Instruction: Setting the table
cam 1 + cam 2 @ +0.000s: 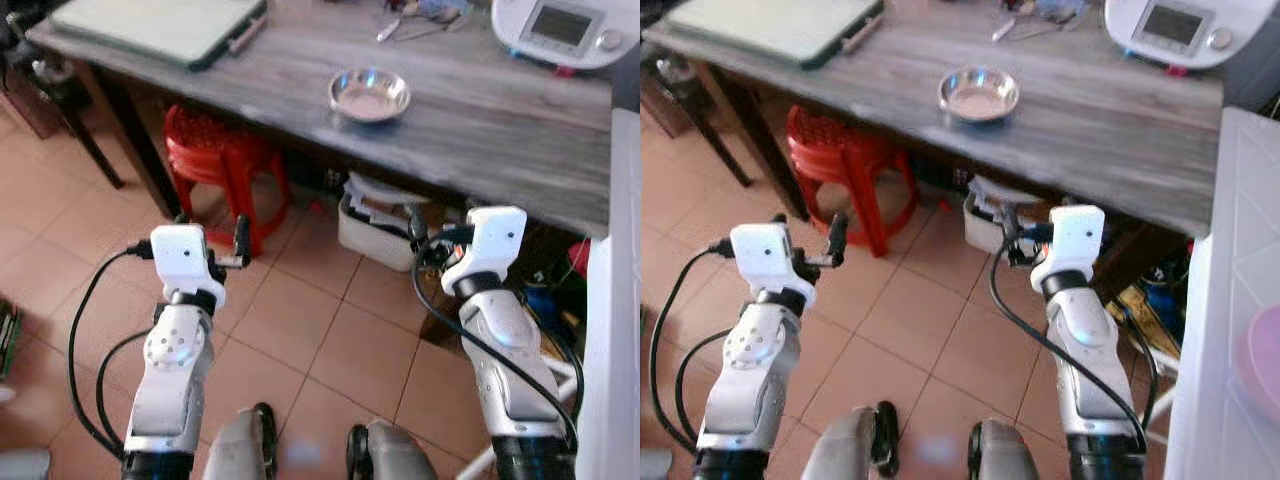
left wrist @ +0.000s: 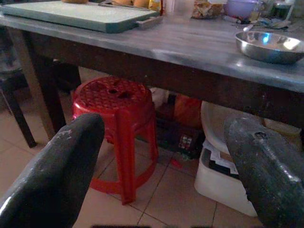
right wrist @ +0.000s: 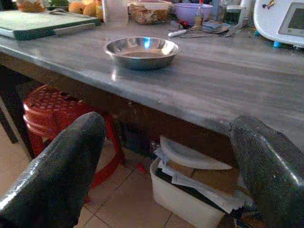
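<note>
Looking down from the head: steel bowl upright and seemingly empty on the grey wooden table, well apart from the green board at the far left end and the white appliance at the far right; some cutlery near the back edge. Under the table, red plastic stool beside a white bin stuffed with papers. Left gripper and right gripper held at about table height over the tiled floor, short of the table edge, touching nothing. White counter along the right. From the left wrist: fingers spread wide apart and empty, pointed at the stool and the bin under the tabletop; bowl seen at the table's edge above. From the right wrist: fingers likewise wide apart, empty; bowl straight ahead on the table, inside bare; purple bowl, a food tub and fruit along the back; table edge between gripper and bowl.
</note>
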`<state>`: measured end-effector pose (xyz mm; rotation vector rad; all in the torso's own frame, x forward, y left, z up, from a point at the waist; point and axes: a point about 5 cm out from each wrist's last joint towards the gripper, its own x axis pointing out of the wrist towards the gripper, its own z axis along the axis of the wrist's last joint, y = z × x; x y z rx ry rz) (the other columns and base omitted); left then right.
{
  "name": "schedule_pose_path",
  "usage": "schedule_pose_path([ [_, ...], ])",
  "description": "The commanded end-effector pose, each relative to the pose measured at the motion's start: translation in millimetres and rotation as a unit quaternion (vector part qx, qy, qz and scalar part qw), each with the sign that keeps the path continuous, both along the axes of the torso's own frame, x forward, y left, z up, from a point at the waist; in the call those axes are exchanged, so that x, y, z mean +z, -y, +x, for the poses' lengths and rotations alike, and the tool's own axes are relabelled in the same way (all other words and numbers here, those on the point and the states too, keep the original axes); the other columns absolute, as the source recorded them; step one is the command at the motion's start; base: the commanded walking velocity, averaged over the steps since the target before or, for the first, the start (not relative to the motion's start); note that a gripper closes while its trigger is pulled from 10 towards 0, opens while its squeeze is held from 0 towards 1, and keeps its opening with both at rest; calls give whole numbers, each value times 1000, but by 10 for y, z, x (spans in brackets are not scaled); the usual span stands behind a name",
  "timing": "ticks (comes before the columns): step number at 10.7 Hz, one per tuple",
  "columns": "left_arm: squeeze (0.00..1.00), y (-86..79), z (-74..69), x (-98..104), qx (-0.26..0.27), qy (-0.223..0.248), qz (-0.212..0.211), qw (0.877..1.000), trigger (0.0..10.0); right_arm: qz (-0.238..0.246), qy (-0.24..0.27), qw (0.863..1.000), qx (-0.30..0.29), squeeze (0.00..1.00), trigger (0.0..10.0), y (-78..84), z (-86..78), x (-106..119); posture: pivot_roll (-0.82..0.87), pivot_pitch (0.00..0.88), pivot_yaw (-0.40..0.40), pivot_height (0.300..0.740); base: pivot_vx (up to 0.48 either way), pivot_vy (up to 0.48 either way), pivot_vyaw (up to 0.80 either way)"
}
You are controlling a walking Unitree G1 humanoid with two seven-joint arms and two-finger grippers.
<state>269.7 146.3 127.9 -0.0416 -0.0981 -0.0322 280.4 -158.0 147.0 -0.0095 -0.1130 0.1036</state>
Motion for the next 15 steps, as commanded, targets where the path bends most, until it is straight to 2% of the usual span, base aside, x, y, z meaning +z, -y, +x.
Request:
schedule_pose_path([
  [1,0,-27,-14,-43,7,-9,3,1000,10000,-16,-14,1000,-22,0,10000,40,7,-53,-3,138,-1,740,-277,0,0],
  [2,0,-27,-22,-47,7,-10,4,1000,10000,-48,-19,998,-43,0,10000,46,17,-88,-3,140,-2,740,-281,0,0],
  [4,0,-27,-22,-46,7,-10,5,1000,10000,-15,-39,997,-57,0,10000,47,26,-134,-6,142,-3,740,-274,0,0],
  [8,0,-14,-25,-47,4,-10,4,1000,10000,-2,-30,999,-39,0,10000,33,10,-100,-5,149,-3,740,-129,0,0],
  [10,0,-6,-35,-36,-6,-6,-4,1000,10000,7,-36,999,-35,0,10000,10,22,-104,-3,152,-6,740,0,0,-800],
  [13,0,11,-56,-18,-25,-2,-13,1000,10000,-13,-8,1000,-15,0,10000,-18,36,-11,-4,152,-8,740,0,0,-700],
  [15,0,16,-86,-11,-39,-1,-20,999,10000,-32,14,999,-6,0,10000,-39,56,68,0,158,-12,740,0,0,0],
])
